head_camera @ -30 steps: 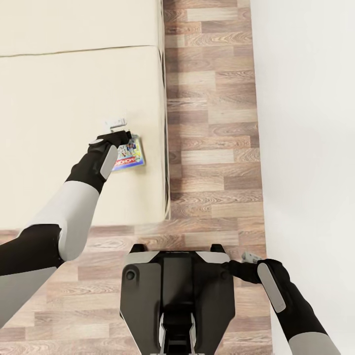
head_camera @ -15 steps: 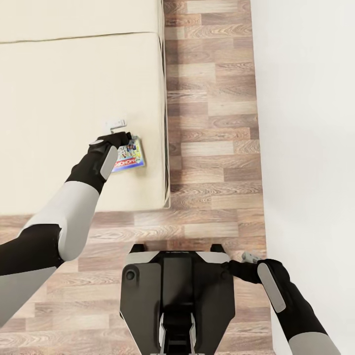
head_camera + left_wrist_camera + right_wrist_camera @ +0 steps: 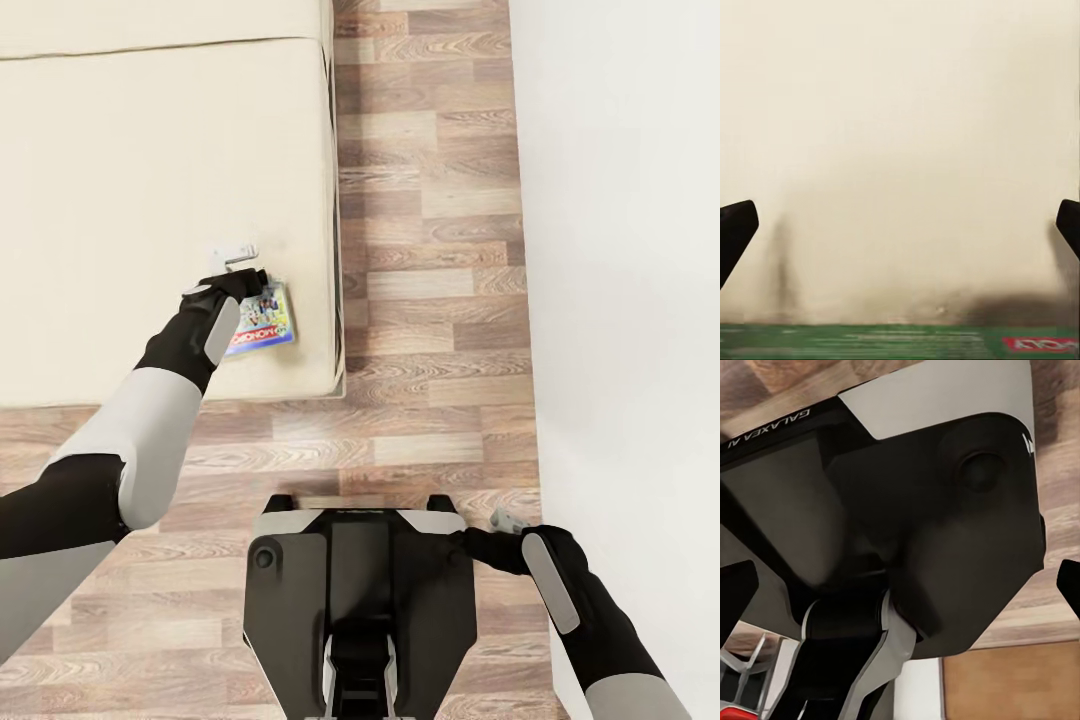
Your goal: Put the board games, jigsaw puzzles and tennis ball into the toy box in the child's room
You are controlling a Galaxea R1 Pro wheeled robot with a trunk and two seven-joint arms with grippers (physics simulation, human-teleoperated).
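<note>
A board game (image 3: pixel 266 322) with a blue cartoon cover sits low over the near right corner of the beige bed (image 3: pixel 150 150). My left gripper (image 3: pixel 235 262) is over its far edge and holds it. In the left wrist view the game's green edge (image 3: pixel 900 341) spans the space between the two fingertips (image 3: pixel 736 229), which stand wide apart over the mattress. My right gripper (image 3: pixel 507 520) hangs beside the robot's base with its fingers apart and nothing between them. The toy box, table, jigsaw puzzles and tennis ball are out of view.
Wood floor (image 3: pixel 430 250) runs between the bed's right side and a white wall (image 3: pixel 630 250). The robot's dark base (image 3: pixel 360 590) stands on the floor just short of the bed's near edge; the right wrist view looks at its housing (image 3: pixel 945 510).
The whole view has backed away from the bed. The board game has stayed with my left gripper and now lies closer to the mattress's near edge. The right arm has kept its pose.
</note>
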